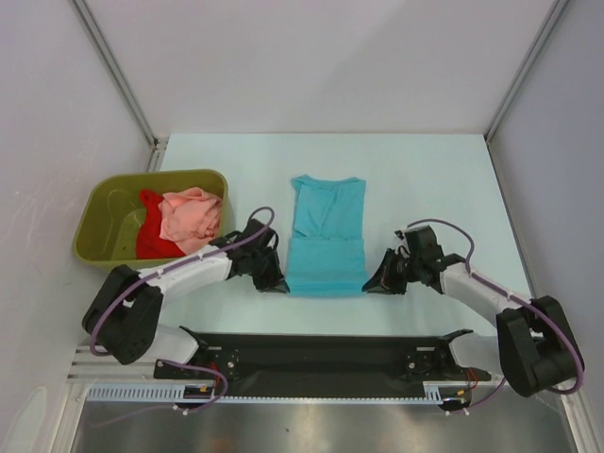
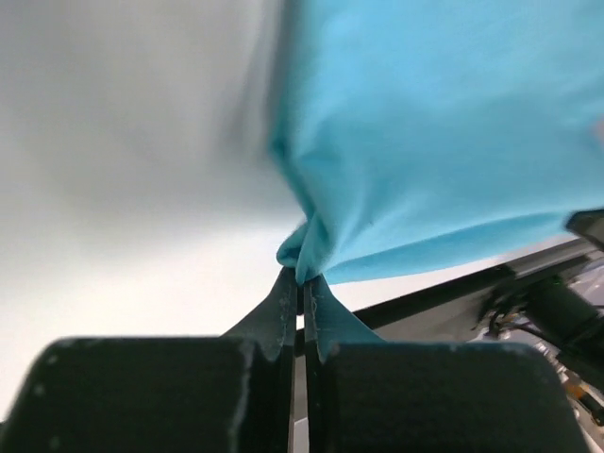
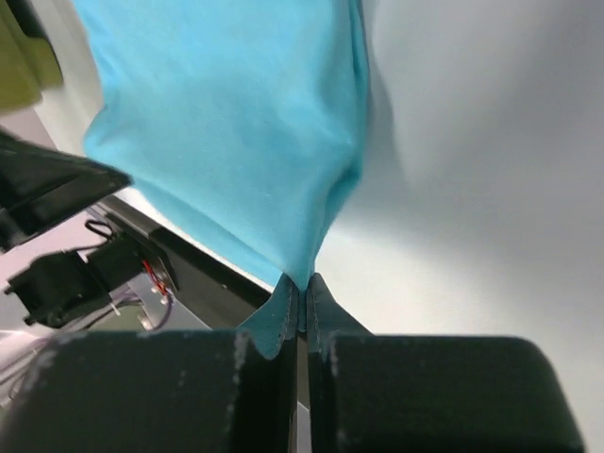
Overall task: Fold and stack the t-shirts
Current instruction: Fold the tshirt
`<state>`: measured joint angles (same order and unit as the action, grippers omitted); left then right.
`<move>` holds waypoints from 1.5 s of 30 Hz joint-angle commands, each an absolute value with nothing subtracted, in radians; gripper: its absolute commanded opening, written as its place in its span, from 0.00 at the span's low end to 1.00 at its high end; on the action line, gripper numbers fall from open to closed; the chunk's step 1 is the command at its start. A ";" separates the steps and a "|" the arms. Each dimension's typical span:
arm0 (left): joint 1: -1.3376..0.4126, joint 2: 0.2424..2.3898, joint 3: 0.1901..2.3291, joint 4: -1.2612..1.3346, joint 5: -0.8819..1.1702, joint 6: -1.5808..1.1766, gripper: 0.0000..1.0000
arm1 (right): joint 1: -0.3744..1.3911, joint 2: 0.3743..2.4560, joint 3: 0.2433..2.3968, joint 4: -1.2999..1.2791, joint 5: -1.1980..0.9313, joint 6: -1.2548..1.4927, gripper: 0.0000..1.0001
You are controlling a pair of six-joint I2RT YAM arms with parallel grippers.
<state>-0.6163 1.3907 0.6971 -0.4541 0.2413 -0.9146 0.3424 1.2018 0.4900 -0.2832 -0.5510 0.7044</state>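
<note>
the left gripper (image 1: 275,282) is pinching the turquoise t-shirt (image 1: 327,247) at its 7 o'clock corner; the right gripper (image 1: 371,284) is pinching its 5 o'clock corner.

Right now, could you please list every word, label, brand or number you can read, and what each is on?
None can be read. The turquoise t-shirt, salmon-pink t-shirt, red t-shirt and olive tub are plain. Any marking on the black base rail is too small to read.
</note>
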 commanded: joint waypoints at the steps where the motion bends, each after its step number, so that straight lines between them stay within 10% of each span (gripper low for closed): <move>1: -0.581 1.411 0.889 -0.584 0.132 -0.802 0.00 | 0.310 1.290 0.644 -0.330 -0.532 0.684 0.00; 21: -0.353 2.121 1.954 -0.718 0.248 -0.534 0.00 | 0.173 2.032 1.589 -0.509 -0.572 0.554 0.00; 45: -0.284 2.428 2.210 -0.560 0.437 -0.597 0.08 | 0.115 2.252 1.829 -0.459 -0.600 0.614 0.00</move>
<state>-0.2913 2.4218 2.1468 -0.6228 0.4015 -0.5785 0.1303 2.2375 1.7885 -0.5072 -0.5854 0.5976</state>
